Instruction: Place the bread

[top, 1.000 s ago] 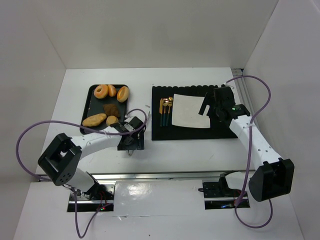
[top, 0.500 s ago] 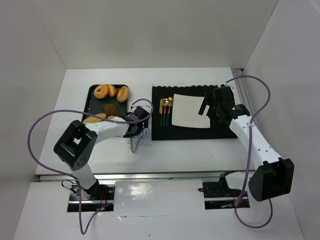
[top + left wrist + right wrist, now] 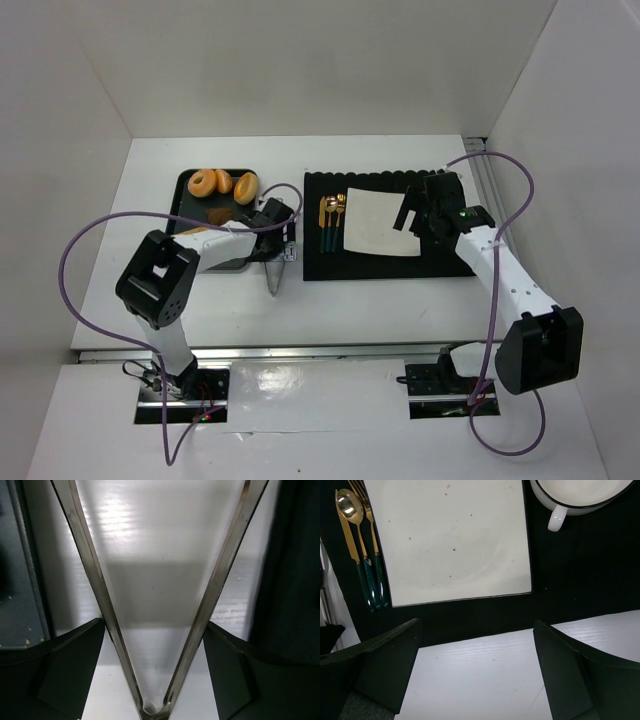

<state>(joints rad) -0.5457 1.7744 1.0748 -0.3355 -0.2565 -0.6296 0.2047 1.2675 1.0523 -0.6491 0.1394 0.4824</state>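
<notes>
Clamps tongs point(image 3: 98, 590) in the left gripper point(image 3: 155, 672), blades splayed empty just right of the tray point(image 3: 178, 212) — likely for pinching the bread point(image 3: 196, 231), half-hidden on its near end. Holds the right gripper point(image 3: 476, 665) wide, empty, well right of the tray — out of the way.

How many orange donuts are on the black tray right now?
3, in a row along the black tray's far edge: left donut, middle donut, right donut. The left arm covers the tray's near part, so others may be hidden.
</notes>
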